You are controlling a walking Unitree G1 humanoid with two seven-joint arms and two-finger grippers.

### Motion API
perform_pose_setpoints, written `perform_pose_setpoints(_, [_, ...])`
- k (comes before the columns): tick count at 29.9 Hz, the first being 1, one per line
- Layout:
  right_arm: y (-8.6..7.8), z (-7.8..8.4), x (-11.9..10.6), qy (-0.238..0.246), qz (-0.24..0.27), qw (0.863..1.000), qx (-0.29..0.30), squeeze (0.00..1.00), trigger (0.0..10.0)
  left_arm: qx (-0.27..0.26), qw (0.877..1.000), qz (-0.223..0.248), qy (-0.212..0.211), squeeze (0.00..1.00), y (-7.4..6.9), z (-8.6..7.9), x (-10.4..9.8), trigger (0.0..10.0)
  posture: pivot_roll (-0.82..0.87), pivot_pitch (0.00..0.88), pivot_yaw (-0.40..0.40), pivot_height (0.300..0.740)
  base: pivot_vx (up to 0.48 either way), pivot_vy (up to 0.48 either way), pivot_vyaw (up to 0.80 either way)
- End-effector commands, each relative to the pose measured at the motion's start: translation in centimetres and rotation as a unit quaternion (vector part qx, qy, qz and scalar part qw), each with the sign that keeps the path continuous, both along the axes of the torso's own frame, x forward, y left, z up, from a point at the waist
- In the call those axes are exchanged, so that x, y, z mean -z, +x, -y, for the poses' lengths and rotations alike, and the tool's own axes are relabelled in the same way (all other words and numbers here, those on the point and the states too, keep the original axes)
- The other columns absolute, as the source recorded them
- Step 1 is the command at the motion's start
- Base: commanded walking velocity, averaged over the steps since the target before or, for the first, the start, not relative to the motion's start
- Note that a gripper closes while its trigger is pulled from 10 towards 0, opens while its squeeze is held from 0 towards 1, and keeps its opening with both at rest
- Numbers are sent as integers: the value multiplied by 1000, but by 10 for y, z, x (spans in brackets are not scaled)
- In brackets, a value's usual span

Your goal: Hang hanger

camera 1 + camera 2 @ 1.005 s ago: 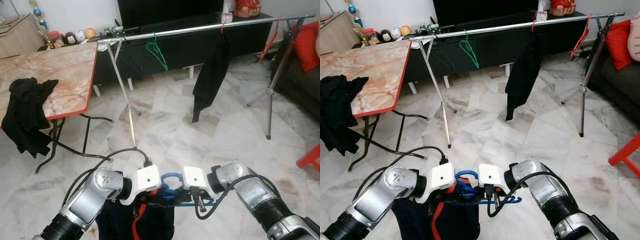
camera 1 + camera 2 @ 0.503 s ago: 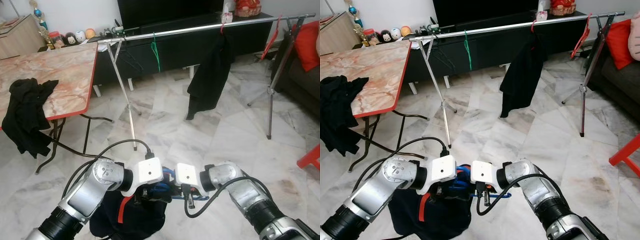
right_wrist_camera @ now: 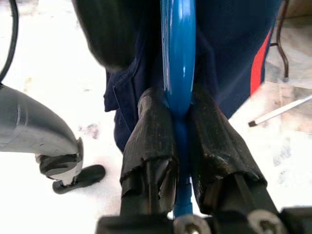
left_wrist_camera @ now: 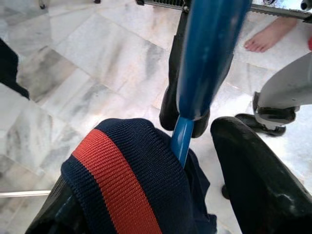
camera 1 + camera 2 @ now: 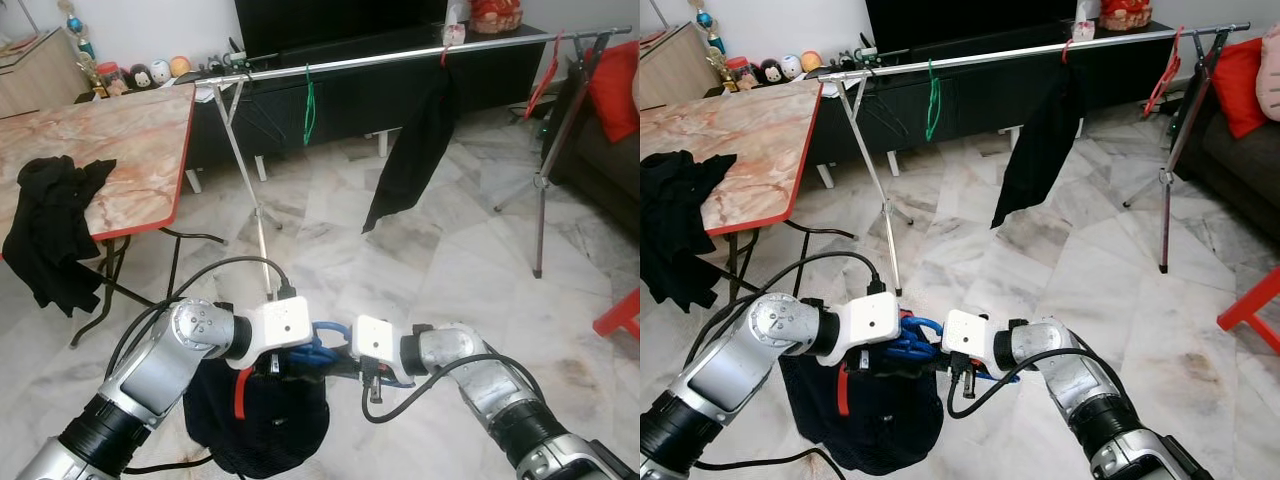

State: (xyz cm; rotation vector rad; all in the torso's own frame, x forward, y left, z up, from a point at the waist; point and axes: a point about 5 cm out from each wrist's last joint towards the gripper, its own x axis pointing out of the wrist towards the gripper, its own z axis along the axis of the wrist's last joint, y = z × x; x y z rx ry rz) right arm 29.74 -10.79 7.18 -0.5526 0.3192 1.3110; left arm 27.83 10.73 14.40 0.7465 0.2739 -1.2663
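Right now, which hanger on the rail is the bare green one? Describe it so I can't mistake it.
Find the long silver clothes rail across the room before the black TV cabinet. Near its left end, by the marble table, hangs the green hanger. It is bare, unlike the hanger carrying the black garment further right.

Both silver arms reach forward and bend inward at the elbows, so that the two white wrist housings nearly meet low in front of the body. The left gripper point(image 4: 195, 122) sits at the end of the left forearm, which angles up from the lower left; one black finger lies under the dark blue cloth and the other stands beside the blue hanger, with the cloth point(image 4: 131, 180) bunched between them. The right gripper point(image 3: 179, 131) comes in from the lower right, its two black fingers point(image 3: 148, 131) pressed against either side of the hanger's bar. Black cables loop over each wrist.
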Motion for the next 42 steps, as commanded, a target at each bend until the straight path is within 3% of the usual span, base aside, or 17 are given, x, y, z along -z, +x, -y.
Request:
perform_pose_setpoints(1, [6, -4, -8, 14, 22, 1000, 6, 0, 0, -3, 999, 35, 4, 0, 4, -4, -14, 10000, -116, 0, 113, 740, 0, 0, 0])
perform_pose_setpoints(6, [8, -2, -6, 14, 26, 999, 20, 0, 0, -6, 999, 41, -3, 0, 5, -4, -18, 10000, -116, 0, 113, 740, 0, 0, 0])
perform_pose_setpoints(9, [9, -4, -7, 23, 30, 999, 32, 0, 0, 28, 999, 28, -6, 0, -1, 7, -17, 10000, -120, 0, 110, 740, 0, 0, 0])
perform_pose_setpoints(16, [11, -6, -5, 21, 35, 998, 37, 0, 0, 58, 995, 54, 58, 0, -2, 13, -8, 10000, -120, 0, 113, 740, 0, 0, 0])
perform_pose_setpoints(24, [17, -5, -6, 19, 56, 996, 72, 0, 0, 9, 989, 137, 58, 0, 15, 12, -19, 10000, -119, 0, 109, 740, 0, 0, 0])
perform_pose_setpoints(31, [26, -8, -9, 32, 74, 990, 118, 0, 0, 17, 986, 149, 71, 0, 12, 14, -17, 10000, -119, 0, 110, 740, 0, 0, 0])
perform_pose_setpoints(42, [36, -11, -13, 51, 80, 978, 184, 0, 0, -3, 977, 199, 82, 0, 21, 17, -18, 10000, -123, 0, 113, 740, 0, 0, 0])
